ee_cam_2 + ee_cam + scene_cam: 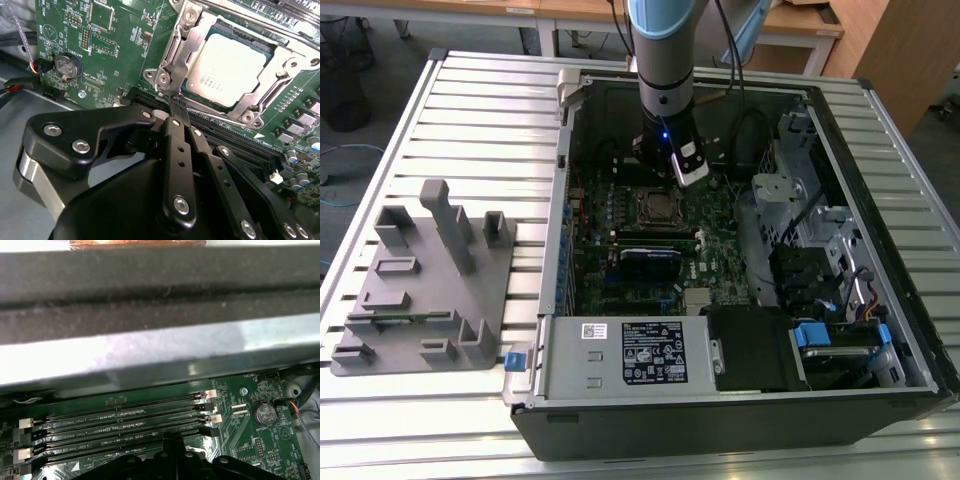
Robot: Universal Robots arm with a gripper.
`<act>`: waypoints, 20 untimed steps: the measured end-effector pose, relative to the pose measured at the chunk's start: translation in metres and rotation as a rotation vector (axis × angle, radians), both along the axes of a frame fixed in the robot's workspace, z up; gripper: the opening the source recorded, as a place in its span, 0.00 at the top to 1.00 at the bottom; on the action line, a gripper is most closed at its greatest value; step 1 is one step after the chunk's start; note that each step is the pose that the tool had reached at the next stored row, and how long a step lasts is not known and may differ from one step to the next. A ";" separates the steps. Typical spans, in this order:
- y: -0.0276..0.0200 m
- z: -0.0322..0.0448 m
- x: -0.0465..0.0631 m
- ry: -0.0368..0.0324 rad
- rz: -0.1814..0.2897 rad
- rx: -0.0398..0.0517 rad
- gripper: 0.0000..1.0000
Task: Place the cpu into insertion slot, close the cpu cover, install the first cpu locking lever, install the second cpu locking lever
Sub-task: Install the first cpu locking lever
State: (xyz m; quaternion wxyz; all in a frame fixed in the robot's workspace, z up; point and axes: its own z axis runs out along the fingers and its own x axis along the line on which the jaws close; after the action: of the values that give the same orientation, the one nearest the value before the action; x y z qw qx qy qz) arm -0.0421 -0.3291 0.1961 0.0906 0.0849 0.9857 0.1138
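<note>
Looks across long black memory slots (120, 422) with white end latches (211, 395) on the green motherboard (240, 440), past a round coin battery (264, 414), toward a grey metal case wall (150, 352), black gripper (172, 440) nearest.

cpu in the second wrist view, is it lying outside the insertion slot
No, the cpu sits in the insertion slot, framed by the cpu cover.

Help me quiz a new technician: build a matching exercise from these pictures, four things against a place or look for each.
Things:
1. cpu
2. coin battery
3. gripper
4. grey fixture tray

Descriptions:
A. on the slatted table, outside the computer case
B. round and silver, on the green motherboard
C. fingertips close to a corner of the cpu cover
D. seated flat, showing through that cover's window

Pairs: 1-D, 2-B, 3-C, 4-A
</note>
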 end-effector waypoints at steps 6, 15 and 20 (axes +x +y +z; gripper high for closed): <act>0.0012 0.0027 0.000 -0.0001 -0.004 0.0007 0.89; 0.0032 0.0027 0.000 -0.0003 -0.010 0.0012 0.89; 0.0033 0.0033 0.000 -0.0001 -0.010 0.0012 0.89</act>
State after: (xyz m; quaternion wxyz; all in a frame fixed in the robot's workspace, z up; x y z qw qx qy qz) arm -0.0422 -0.3258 0.1994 0.0912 0.0901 0.9852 0.1139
